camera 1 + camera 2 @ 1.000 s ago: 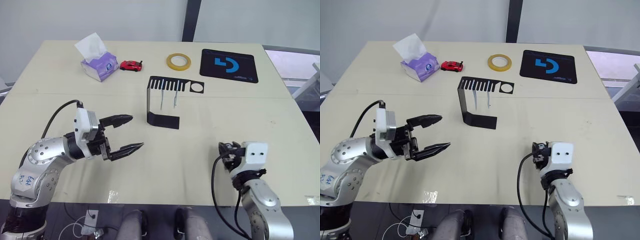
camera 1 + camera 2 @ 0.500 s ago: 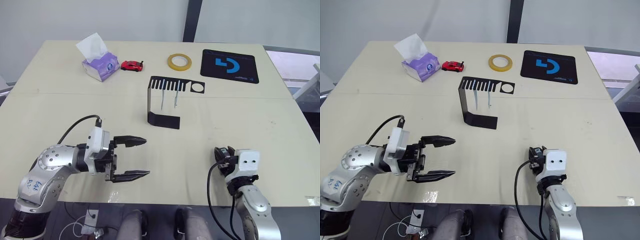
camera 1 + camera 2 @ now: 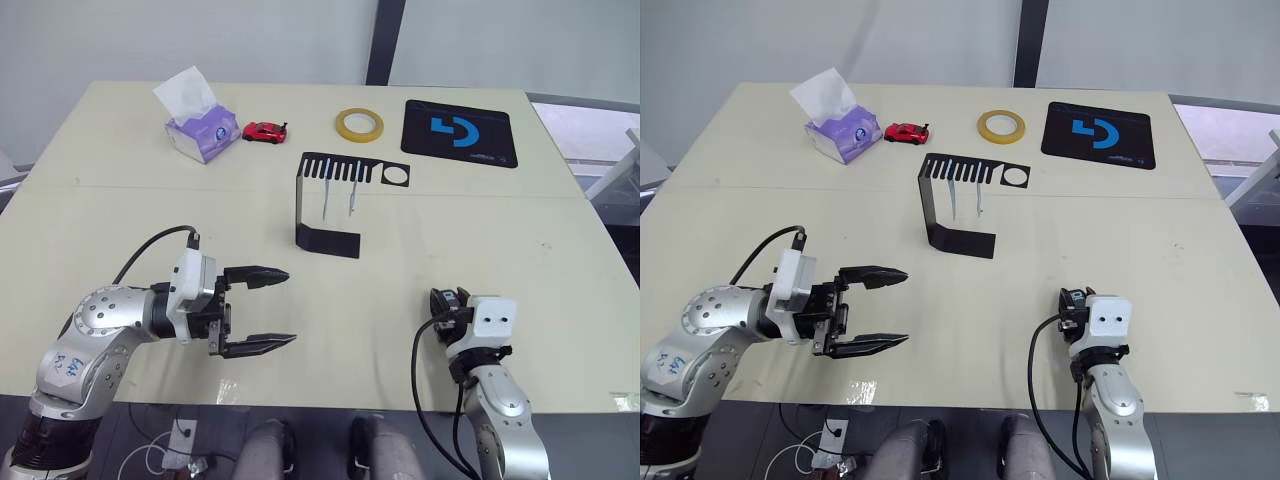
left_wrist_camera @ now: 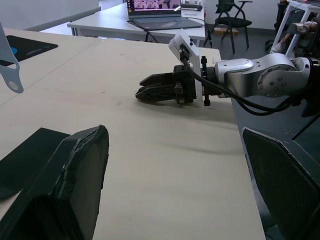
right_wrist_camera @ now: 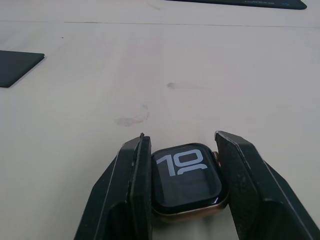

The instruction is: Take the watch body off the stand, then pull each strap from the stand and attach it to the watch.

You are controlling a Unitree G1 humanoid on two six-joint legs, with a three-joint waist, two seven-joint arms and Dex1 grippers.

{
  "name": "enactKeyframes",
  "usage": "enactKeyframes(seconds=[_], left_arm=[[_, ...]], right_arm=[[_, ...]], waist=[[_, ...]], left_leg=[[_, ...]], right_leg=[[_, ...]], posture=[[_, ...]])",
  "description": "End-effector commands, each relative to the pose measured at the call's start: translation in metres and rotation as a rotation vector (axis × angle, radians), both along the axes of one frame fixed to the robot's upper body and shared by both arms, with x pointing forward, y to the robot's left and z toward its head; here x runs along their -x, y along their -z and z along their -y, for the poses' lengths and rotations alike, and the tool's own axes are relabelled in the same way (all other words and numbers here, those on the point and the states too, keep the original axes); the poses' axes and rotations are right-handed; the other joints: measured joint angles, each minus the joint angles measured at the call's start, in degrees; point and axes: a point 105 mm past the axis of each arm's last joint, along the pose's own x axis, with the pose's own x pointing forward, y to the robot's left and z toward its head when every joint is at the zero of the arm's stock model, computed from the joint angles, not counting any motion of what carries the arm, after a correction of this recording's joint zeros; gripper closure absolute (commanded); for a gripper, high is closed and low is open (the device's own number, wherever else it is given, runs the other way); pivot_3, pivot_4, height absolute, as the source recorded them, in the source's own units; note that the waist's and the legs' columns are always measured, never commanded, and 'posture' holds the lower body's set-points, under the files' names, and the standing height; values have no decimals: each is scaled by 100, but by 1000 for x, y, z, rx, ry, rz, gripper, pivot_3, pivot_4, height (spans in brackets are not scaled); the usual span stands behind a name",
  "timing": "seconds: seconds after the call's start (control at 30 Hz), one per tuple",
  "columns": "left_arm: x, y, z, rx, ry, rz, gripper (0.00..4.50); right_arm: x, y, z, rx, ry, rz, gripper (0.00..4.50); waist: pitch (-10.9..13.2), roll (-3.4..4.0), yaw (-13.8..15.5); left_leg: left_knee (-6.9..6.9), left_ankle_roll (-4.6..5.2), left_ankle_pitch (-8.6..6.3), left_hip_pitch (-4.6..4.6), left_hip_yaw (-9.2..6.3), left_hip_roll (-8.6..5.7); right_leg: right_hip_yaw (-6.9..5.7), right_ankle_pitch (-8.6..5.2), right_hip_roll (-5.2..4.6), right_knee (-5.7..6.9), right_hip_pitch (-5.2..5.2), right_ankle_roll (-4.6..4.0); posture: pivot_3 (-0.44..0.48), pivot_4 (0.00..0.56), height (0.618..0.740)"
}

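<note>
While right end effector (image 5: 182, 200) clamps watch body (image 5: 186, 176), left end effector (image 3: 268, 309) gapes; both straps (image 3: 326, 199) apparently hang from stand (image 3: 325, 203).

My matt black textured right fingers (image 5: 131, 190) clamp the rounded-square watch body (image 5: 186, 181), its dark glass screen glossy above a coppery metal rim. Beyond it the pale beige table (image 5: 200, 70) looks smooth, faintly smudged.

Office or lab: pale desk (image 3: 120, 210), more desks with laptop (image 4: 155, 12), swivel chairs (image 4: 227, 10) behind.
</note>
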Motion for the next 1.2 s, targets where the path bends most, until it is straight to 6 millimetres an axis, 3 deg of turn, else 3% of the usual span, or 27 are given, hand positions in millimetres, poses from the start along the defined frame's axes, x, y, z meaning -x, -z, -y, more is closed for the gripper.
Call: enactKeyframes(seconds=[0.03,0.2,0.23,0.5,0.63,0.87,0.97,1.2], left_arm=[[-1,-7,-3,3,-10,48,0],[-2,-7,-5,0,-18,52,0],[-2,-7,-6,-2,-20,53,0],[-4,-6,-25,-31,-89,59,0],[-6,0,-48,-51,-191,46,0],[4,20,-97,-116,-363,11,0],[9,24,-114,-121,-430,5,0],[10,28,-125,-109,-492,14,0]], right_arm=[[2,4,2,-16,4,-12,2932],[3,-3,4,-16,-14,7,340],[3,-5,5,-10,-19,14,40],[9,-48,27,51,-121,124,40],[15,-61,56,122,-190,121,40],[45,-56,102,265,-307,15,40],[55,-53,127,264,-262,-26,40],[74,-32,127,325,-365,-104,40]], waist=[[0,0,0],[0,0,0],[0,0,0],[1,1,4],[0,1,7],[0,1,21],[-1,-1,26],[-1,0,136]], left_leg=[[0,0,0,0,0,0],[0,0,0,0,0,0],[0,0,0,0,0,0],[1,2,0,0,1,-1],[1,3,-1,2,1,-1],[4,11,-6,4,4,-2],[5,14,-8,6,4,-1],[10,16,-12,10,4,2]], right_leg=[[0,0,0,0,0,0],[0,0,1,4,0,0],[1,0,1,4,0,0],[3,0,1,4,-1,0],[4,0,1,3,1,0],[0,0,0,-9,5,0],[0,0,-3,-11,8,0],[2,0,-12,-10,11,0]], posture=[[0,150,740],[0,150,740],[0,150,740],[0,150,740],[0,150,740],[0,150,740],[0,150,740],[0,150,740]])
